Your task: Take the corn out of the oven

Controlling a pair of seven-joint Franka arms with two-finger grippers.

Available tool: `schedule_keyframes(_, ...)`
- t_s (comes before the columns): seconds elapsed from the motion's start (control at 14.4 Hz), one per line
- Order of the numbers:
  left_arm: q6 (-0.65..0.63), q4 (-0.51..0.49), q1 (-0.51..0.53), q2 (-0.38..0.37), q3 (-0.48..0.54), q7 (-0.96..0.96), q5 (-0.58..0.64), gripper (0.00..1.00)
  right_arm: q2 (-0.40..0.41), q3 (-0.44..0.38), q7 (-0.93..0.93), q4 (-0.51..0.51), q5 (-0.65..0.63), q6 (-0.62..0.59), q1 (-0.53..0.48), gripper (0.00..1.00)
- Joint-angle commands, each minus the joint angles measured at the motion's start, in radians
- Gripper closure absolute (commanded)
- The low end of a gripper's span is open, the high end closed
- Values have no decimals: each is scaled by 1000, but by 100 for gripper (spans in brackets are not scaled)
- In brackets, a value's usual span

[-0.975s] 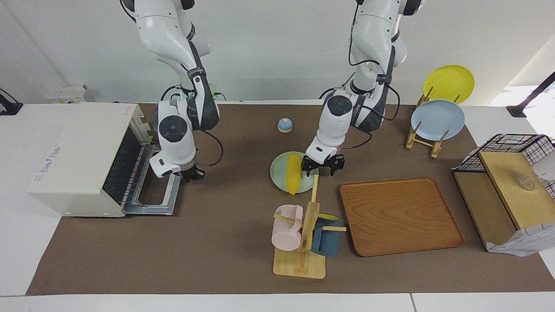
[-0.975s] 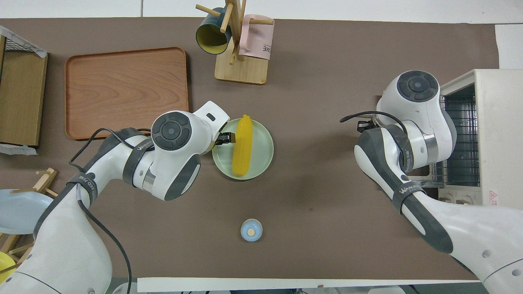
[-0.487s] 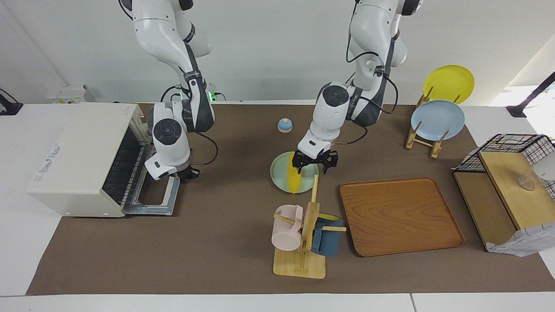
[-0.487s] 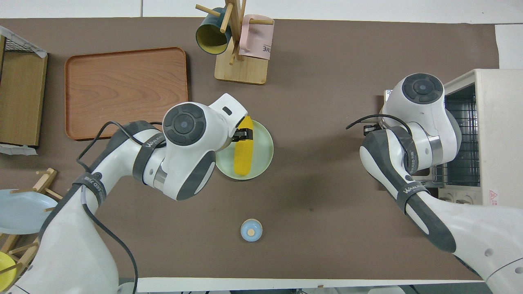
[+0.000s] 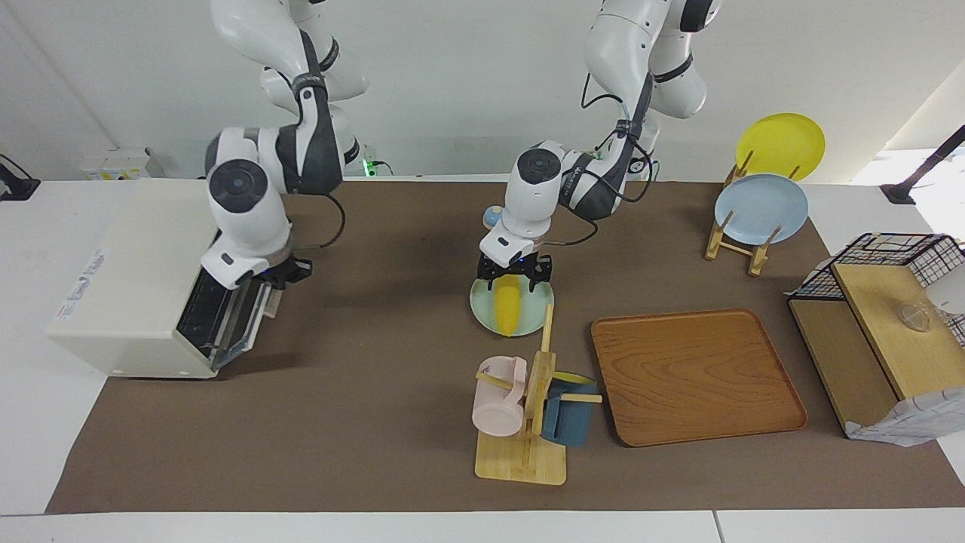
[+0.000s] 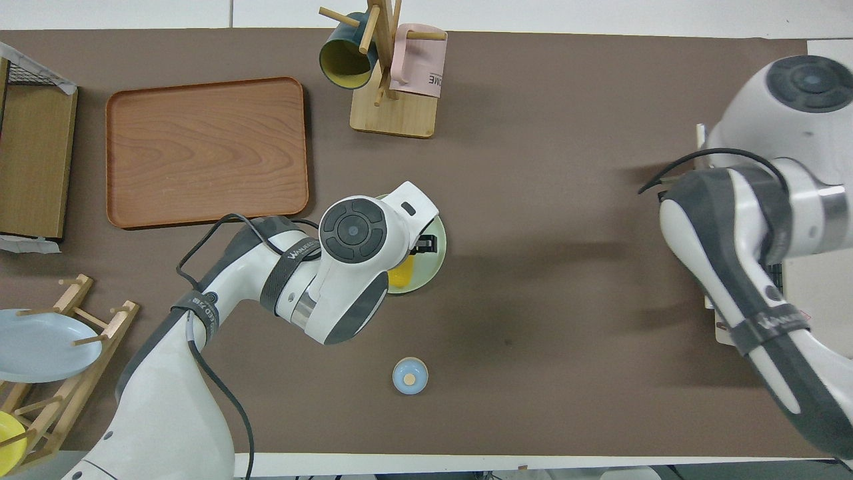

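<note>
Lengthwise, corn (image 5: 508, 313) tapering away from robots

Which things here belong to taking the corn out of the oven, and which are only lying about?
Part of the job:
corn, lying on the green plate
oven, door nearly shut
left gripper, over the corn
right gripper, at the oven door

Lying about:
wooden tray
mug stand with pink mug and blue mug
bell
plate rack
wire basket

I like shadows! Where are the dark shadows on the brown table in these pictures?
Facing view: a soft shadow lies on the mat beside the oven, under the right arm. Overhead view: blurry dark bands stretch from the green plate toward the right arm's end.
</note>
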Motion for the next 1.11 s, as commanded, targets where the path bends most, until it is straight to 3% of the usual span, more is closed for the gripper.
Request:
schedule_keyframes(0.0, 16, -14, -6, -8, 6, 4, -15, 31, -17, -20, -49, 15, -26, -7, -32, 94)
schedule_keyframes(0.07, 14, -17, -6, -5, 6, 13, -15, 31, -44, -21, -61, 15, 1, -17, -43, 85)
schedule_keyframes(0.14, 23, -30, -6, -2, 6, 15, -15, 32, -69, -21, -66, 25, 56, -35, -46, 67)
schedule_keyframes(0.21, 23, -32, -4, 0, 6, 15, -15, 34, -78, -26, -63, 51, 107, -64, -46, 39)
schedule_keyframes(0.28, 14, -32, -4, -2, 8, 13, -15, 49, -94, -34, -64, 85, 159, -90, -49, 0)
schedule_keyframes(0.42, -38, -21, 5, -6, 11, 7, -15, 86, -101, -28, -64, 190, 186, -190, -95, 0)
schedule_keyframes(0.56, -114, -21, 51, -73, 25, 11, -15, 99, -101, -34, -67, 270, 181, -273, -106, 0)
schedule_keyframes(0.77, -198, -3, 250, -132, 26, 146, -1, 100, -124, -57, -77, 266, 183, -324, -109, 0)
schedule_keyframes(0.91, -144, 29, 417, -88, 25, 324, 0, 100, -132, -57, -75, 242, 183, -314, -109, 0)
schedule_keyframes(1.04, -74, 92, 482, -4, 32, 366, 2, 97, -144, -44, -75, 223, 183, -316, -108, 0)
